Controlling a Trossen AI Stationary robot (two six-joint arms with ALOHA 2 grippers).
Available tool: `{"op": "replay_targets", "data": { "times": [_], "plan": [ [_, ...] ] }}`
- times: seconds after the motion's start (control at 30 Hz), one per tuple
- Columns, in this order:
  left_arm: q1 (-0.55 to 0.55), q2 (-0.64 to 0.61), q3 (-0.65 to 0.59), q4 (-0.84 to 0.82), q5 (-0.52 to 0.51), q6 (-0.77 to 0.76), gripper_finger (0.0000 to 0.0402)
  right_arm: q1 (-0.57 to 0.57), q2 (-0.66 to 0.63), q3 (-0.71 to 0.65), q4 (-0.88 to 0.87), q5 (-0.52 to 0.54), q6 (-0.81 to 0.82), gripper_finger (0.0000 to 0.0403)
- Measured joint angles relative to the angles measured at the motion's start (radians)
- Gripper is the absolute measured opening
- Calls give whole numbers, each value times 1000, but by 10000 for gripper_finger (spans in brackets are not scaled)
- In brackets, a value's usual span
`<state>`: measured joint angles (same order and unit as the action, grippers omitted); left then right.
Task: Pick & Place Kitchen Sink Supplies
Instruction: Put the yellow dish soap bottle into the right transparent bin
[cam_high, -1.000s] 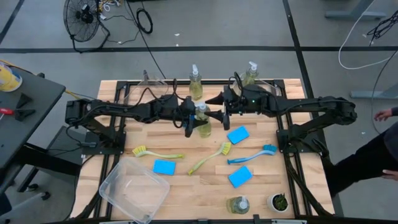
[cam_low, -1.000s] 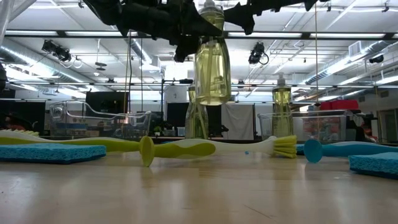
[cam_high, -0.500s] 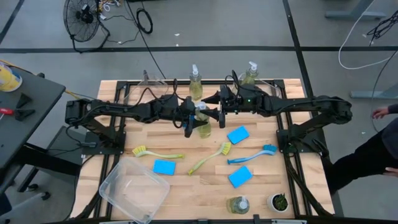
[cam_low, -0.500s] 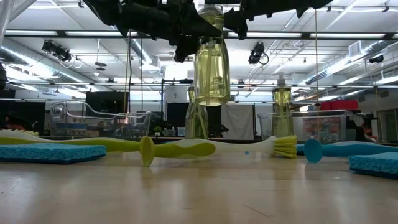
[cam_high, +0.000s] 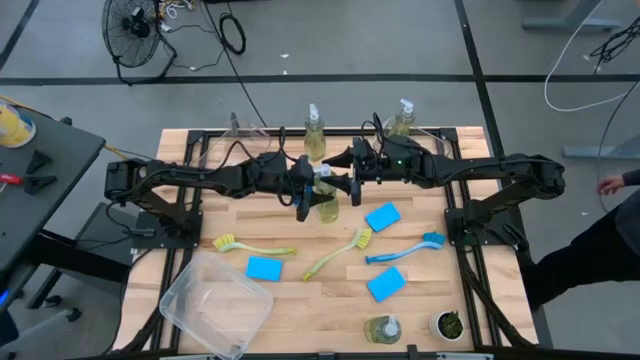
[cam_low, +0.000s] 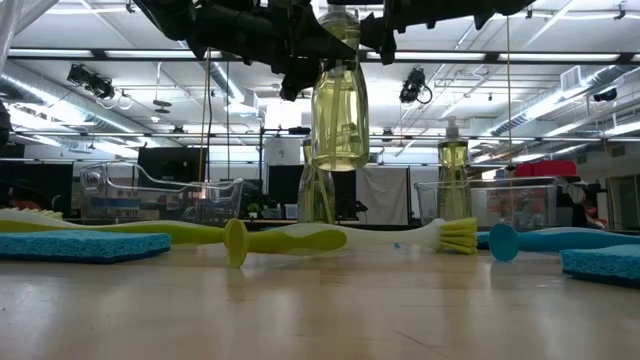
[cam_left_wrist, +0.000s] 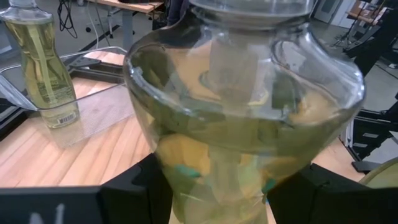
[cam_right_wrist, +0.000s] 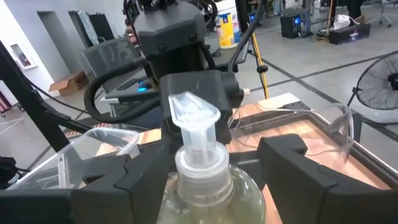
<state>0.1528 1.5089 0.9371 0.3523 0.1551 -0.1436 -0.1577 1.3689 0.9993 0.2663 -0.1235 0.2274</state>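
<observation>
A pump bottle of yellow-green soap (cam_high: 325, 198) is hanging in the air above the middle of the counter (cam_high: 300, 300), well clear of the wood, and both arms are meeting at it: the left claw (cam_high: 306, 192) is pinching its body from the left side, its fingers (cam_left_wrist: 137, 186) pressing the glassy belly, while the right claw (cam_high: 347, 183) is sitting spread on either side of the bottle's neck, just below the white pump, and I cannot tell whether it is actually touching. To my eye the job is only getting started, since nothing is lying inside the clear bin (cam_high: 215, 303) at the near left corner, and the lifted bottle looks like the first item on its way. Everything else is waiting on the wood: a yellow-green brush (cam_high: 250, 245) near the bin, a second yellow-green brush (cam_high: 338, 253) in the middle, a blue brush (cam_high: 405, 250) to the right, and three blue sponges (cam_high: 264, 268), (cam_high: 382, 216), (cam_high: 385, 284). Counting bottles, I am seeing four: the held one, two at the far edge (cam_high: 314, 135), (cam_high: 401, 118) by other clear bins, and one at the near edge (cam_high: 382, 328) beside the small potted plant (cam_high: 448, 325).
</observation>
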Motion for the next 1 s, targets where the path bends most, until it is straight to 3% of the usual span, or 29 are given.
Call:
{"op": "replay_targets", "data": {
  "times": [0.5, 0.9, 1.0],
  "plan": [
    [0, -2, 0, -15, -1, -1, 205, -2, 31, 0, 32, 0, 0, 209],
    [2, -2, 0, -28, -4, -10, 206, -2, 31, 0, 28, 2, -11, 102],
    [2, -2, 0, -31, -4, -9, 204, -2, 31, 0, 27, 2, -15, 101]
  ]
}}
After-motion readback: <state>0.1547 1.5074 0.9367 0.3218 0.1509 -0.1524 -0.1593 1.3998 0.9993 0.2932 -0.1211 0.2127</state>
